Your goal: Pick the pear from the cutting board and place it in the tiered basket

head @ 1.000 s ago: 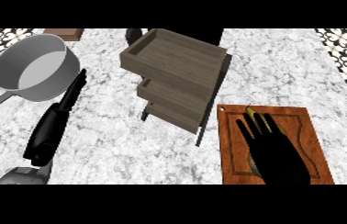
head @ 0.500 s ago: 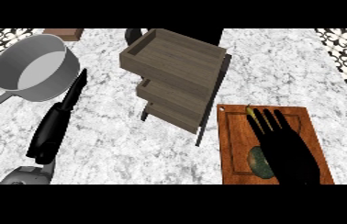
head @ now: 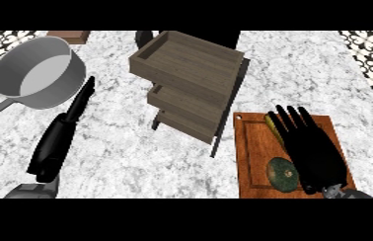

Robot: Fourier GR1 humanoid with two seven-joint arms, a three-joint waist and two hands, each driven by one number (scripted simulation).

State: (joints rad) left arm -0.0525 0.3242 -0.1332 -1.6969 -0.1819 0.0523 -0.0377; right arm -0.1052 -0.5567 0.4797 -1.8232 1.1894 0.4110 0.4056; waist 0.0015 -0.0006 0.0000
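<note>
A broad stretch of bare marble counter [head: 131, 151] lies open between the left hand [head: 62, 136] and the cutting board [head: 251, 151], with the tiered basket [head: 191, 82] rising as the main obstacle at centre. A grey pot [head: 40, 72] blocks the far left corner. More open counter runs to the right of the basket, beyond the board's far edge.

You are at a kitchen counter: marble top [head: 116, 151], steel pot [head: 40, 72] upper left, wooden basket [head: 193, 82] center, cutting board [head: 255, 151] lower right.
</note>
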